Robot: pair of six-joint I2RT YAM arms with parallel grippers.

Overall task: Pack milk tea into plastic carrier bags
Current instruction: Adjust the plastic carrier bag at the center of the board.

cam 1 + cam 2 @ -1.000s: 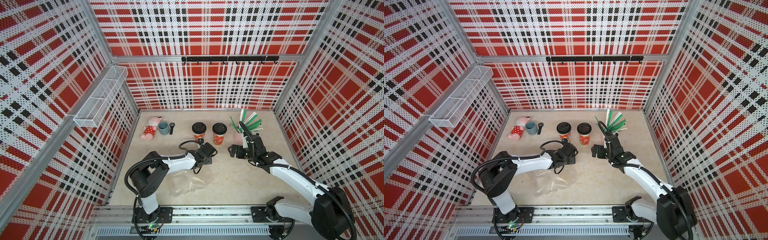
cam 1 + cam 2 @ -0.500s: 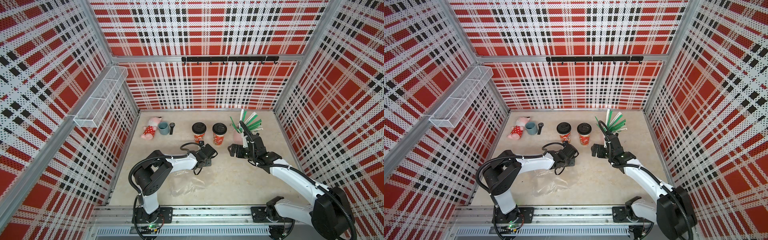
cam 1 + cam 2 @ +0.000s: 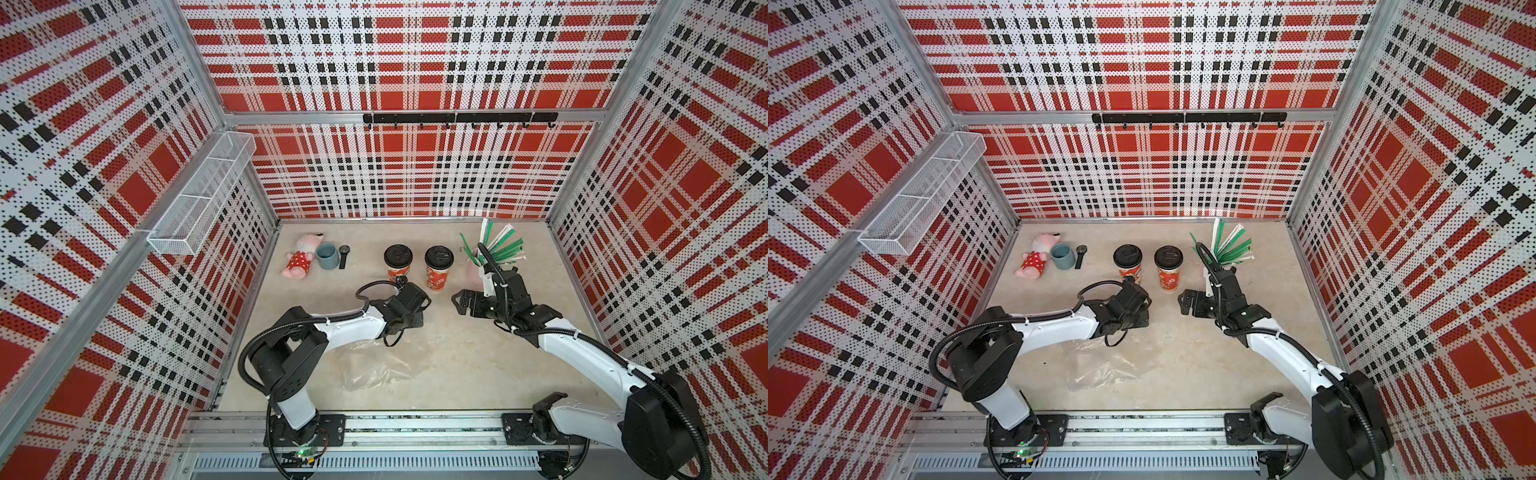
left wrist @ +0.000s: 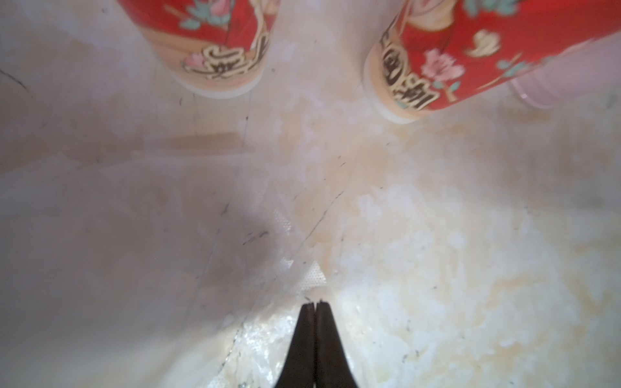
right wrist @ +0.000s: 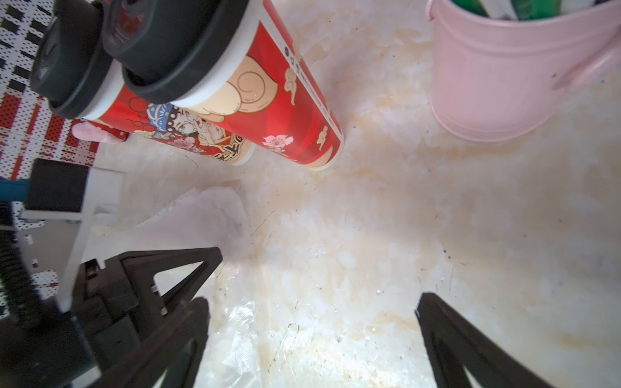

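Both top views show two milk tea cups, red with black dome lids, upright side by side at mid-table: one [image 3: 398, 262] [image 3: 1128, 262] and its neighbour [image 3: 438, 266] [image 3: 1168, 266]. A crumpled clear plastic carrier bag [image 3: 374, 370] [image 4: 168, 235] lies in front of them and reaches under my left arm. My left gripper [image 3: 415, 322] [image 4: 315, 304] points down just in front of the cups, shut on the bag's film edge. My right gripper [image 3: 459, 301] [image 5: 312, 300] hovers open beside it, nothing between its fingers. In the right wrist view the film [image 5: 215, 208] rises by the left fingers [image 5: 188, 268].
A pink bucket of green and white straws [image 3: 494, 249] [image 5: 497, 84] stands behind my right wrist. At the back left lie a plush toy [image 3: 299, 262], a grey-blue mug [image 3: 327, 255] and a black watch [image 3: 344, 255]. A wire basket [image 3: 199, 199] hangs on the left wall.
My left gripper has closed from open to shut over the bag's film. The left arm shifted slightly. The right arm and both cups have not moved.
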